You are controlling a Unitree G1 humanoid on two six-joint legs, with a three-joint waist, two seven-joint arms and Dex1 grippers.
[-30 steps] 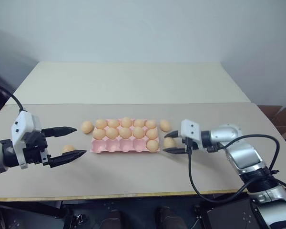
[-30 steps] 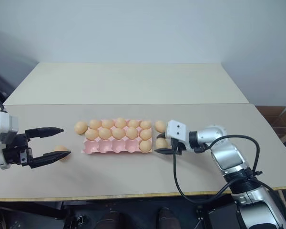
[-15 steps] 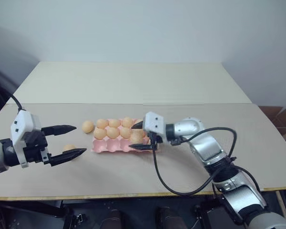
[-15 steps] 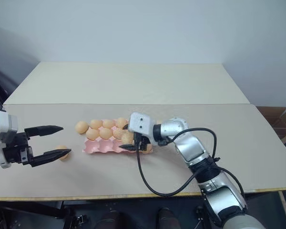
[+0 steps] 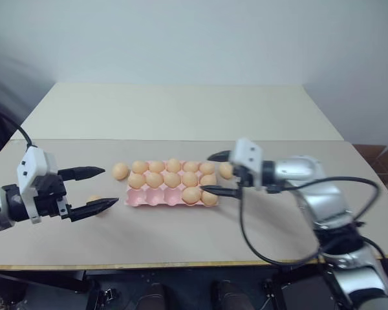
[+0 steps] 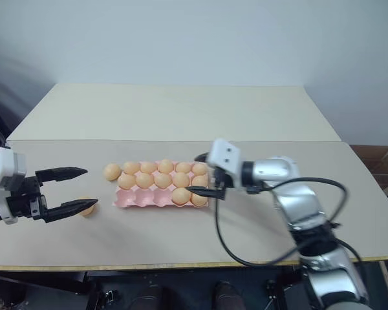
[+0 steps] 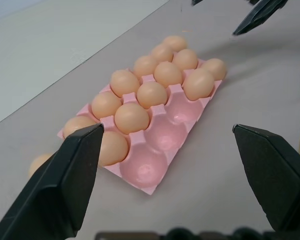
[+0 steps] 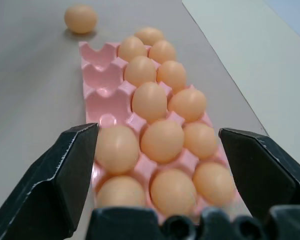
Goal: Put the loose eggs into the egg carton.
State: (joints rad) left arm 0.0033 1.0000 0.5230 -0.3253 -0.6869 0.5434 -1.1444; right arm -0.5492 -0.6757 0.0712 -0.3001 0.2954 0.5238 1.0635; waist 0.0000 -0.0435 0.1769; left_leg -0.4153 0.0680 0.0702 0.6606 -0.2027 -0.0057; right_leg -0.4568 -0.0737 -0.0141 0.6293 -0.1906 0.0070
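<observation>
The pink egg carton [image 5: 156, 197] lies mid-table, its back and middle rows full. Its front row holds two eggs [image 5: 191, 194] at the right end, with three bare cups [image 7: 155, 134] to their left. Loose eggs: one [image 5: 120, 170] off the carton's left end, one [image 5: 226, 170] off its right end, and one [image 5: 94, 200] just behind my left gripper's lower finger. My left gripper [image 5: 110, 187] stands open and empty, left of the carton. At the carton's right end my right gripper [image 5: 215, 172] hangs open and empty, fingers [image 8: 65, 170] spread over the eggs.
A seam divides the grey front table [image 5: 181, 239] from a cream table [image 5: 181, 110] behind it. Cables trail from both wrists. A cardboard box [image 5: 381, 158] sits off the table's right side.
My right gripper carried the egg it held from the carton's right side over the front row, opened and left it in the fourth cup, then drew back to the right. The left arm stayed still.
</observation>
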